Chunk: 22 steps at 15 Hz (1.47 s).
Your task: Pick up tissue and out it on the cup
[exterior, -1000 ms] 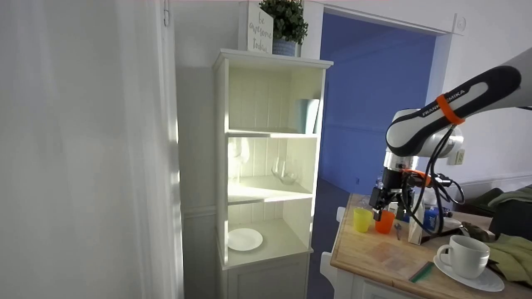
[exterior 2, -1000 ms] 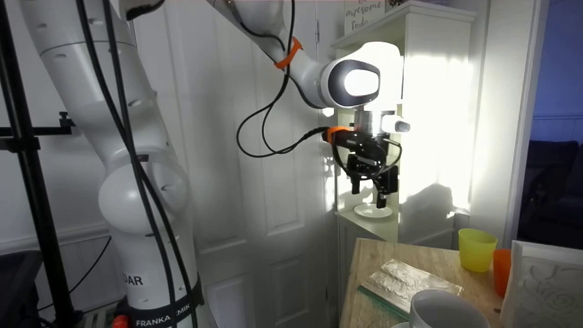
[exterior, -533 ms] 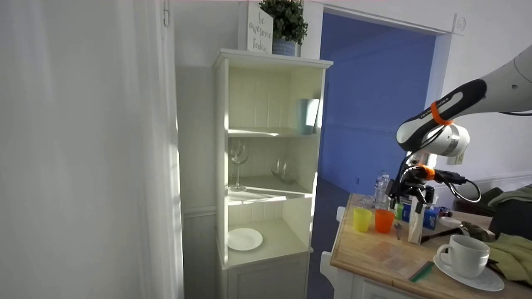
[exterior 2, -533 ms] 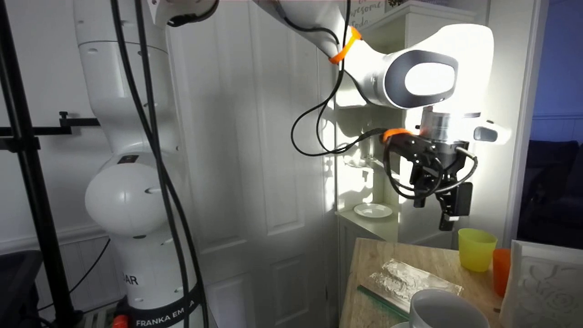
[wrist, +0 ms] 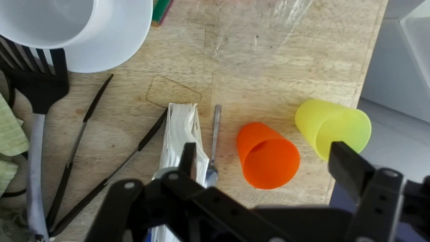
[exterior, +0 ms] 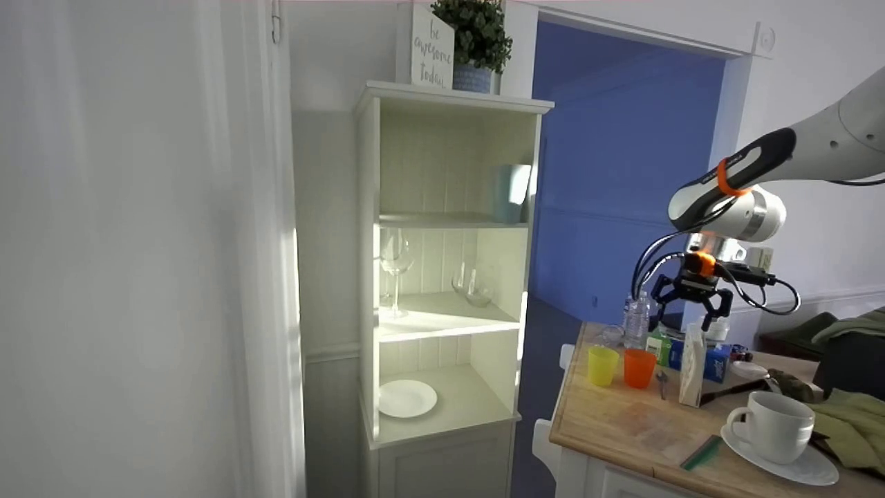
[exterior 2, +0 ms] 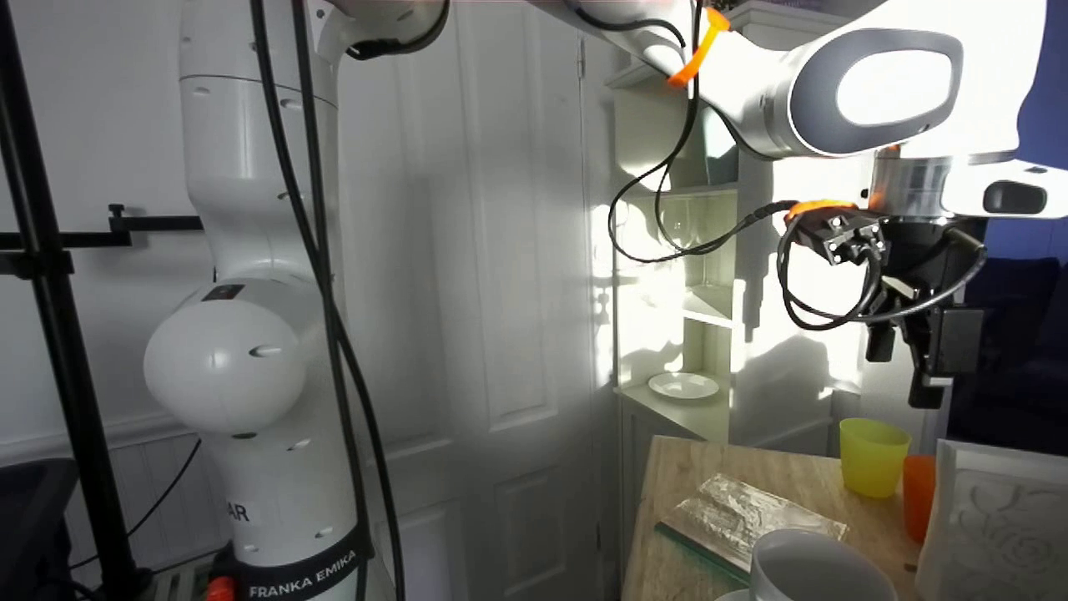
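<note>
White folded paper tissues (wrist: 183, 121) stand upright as a stack in the wrist view and an exterior view (exterior: 691, 370); no loose tissue shows. In an exterior view the stack has an embossed face (exterior 2: 993, 526). The white cup (wrist: 47, 20) stands on its white saucer (wrist: 124, 40) at the wrist view's upper left. The cup also shows in both exterior views (exterior: 781, 429) (exterior 2: 822, 568). My gripper (wrist: 264, 148) is open and empty, above the table. One finger (wrist: 188, 158) overlaps the stack in the wrist view; the gripper also shows in both exterior views (exterior: 681, 321) (exterior 2: 901, 380).
An orange cup (wrist: 268, 161) and a yellow cup (wrist: 336, 127) stand beside the stack. A spoon (wrist: 216, 134), tongs (wrist: 80, 134) and a black turner (wrist: 40, 87) lie nearby. A clear plastic bag (wrist: 258, 37) lies flat. A bottle (exterior: 636, 321) stands behind.
My gripper has moved to the right in both exterior views, toward the stack, and stands higher in one of them. It stays open. The table things have not moved.
</note>
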{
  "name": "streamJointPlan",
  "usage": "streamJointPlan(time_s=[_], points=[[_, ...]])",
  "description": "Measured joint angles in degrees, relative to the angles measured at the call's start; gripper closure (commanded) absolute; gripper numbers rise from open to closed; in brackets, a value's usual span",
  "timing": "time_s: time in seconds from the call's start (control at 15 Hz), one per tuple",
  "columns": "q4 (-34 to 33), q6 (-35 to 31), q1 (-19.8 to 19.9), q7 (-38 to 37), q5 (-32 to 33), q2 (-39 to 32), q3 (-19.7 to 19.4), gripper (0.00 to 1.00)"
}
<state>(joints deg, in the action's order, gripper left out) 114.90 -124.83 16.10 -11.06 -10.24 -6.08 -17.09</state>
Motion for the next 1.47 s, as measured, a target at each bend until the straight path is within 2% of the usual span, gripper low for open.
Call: streamJointPlan(time_s=[0.33, 0.73, 1.13, 1.47], points=[[-2.23, -1.61, -0.3, -4.39, 0.27, -1.29, 0.1, 0.0], [-2.45, -2.11, -0.4, -5.52, 1.69, -1.4, 0.12, 0.0], [-3.09, -6.46, -2.41, -20.08, 23.53, -2.42, -0.19, 0.0], [-2.95, -3.58, -5.67, -26.04, 33.91, -2.52, 0.02, 0.0]])
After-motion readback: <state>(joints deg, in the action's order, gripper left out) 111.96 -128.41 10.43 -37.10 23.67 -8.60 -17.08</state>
